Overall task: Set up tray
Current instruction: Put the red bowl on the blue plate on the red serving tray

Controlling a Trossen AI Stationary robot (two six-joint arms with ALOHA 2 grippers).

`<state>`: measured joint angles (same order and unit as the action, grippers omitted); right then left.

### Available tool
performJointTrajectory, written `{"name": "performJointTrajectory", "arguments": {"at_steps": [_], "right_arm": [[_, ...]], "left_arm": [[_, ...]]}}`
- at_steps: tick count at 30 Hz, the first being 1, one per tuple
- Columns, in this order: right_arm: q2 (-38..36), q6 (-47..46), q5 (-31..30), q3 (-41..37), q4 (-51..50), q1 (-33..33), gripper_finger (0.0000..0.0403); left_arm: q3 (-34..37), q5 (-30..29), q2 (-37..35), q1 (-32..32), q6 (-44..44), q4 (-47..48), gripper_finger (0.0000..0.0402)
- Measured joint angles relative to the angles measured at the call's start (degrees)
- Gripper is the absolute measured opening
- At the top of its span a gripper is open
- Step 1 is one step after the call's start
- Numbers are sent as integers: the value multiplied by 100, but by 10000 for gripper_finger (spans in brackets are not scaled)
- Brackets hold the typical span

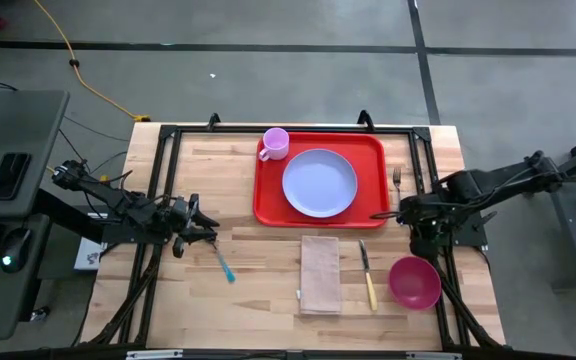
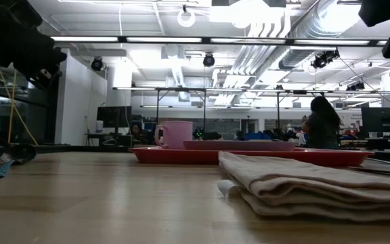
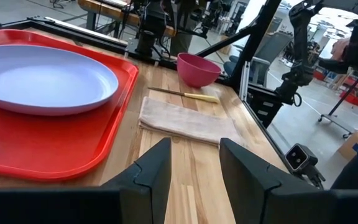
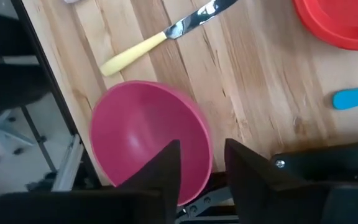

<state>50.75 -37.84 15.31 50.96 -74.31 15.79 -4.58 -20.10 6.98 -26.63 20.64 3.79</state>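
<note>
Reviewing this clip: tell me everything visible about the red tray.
The tray is a large, bright red rectangle of what looks like plastic, with rounded corners and a raised rim. It lies flat on the wooden table, toward its far edge. A pale blue plate sits in its middle and a pink mug stands in one far corner. A folded tan napkin lies on the table nearby, apart from it. Neither gripper touches it.

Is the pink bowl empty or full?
Empty. The bowl sits upright on the table, off the tray; its bare inside shows in the right wrist view.
</note>
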Motion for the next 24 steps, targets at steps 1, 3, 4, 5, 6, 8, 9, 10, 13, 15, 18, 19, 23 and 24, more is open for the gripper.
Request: {"name": "performJointTrajectory", "arguments": {"at_steps": [1,3,4,5,6,8,9,10,13,15,18,19,23,24], "right_arm": [[55,140,3,0,2,0,115],[165,449,54,0,24,0,125],[222,584,95,0,49,0,129],[284,711,133,0,76,0,133],[352,816,163,0,91,0,135],[485,971,171,0,93,2,139],[550,1059,171,0,93,2,141],[615,1131,171,0,93,2,142],[798,1344,174,-1,93,2,141],[917,1454,167,-3,94,2,140],[1076,1537,167,-49,123,2,139],[1122,1544,178,-78,153,2,139],[1280,1584,237,-256,261,1,142],[1305,1584,237,-303,273,2,142]], "left_arm": [[0,1,0,0,-1,23,166],[0,2,0,0,-13,34,166],[0,2,0,0,-43,36,166],[0,4,0,0,-85,32,166],[0,4,0,0,-113,34,166],[0,4,0,0,-133,47,166],[0,4,-2,0,-133,67,166],[0,5,-2,0,-133,80,166],[0,5,-2,-1,-134,113,166],[0,4,-2,0,-134,116,166],[0,7,-2,0,-134,116,166],[0,7,-2,0,-135,116,166],[0,8,-2,-2,-134,115,166],[0,9,-2,0,-134,116,166]]}}
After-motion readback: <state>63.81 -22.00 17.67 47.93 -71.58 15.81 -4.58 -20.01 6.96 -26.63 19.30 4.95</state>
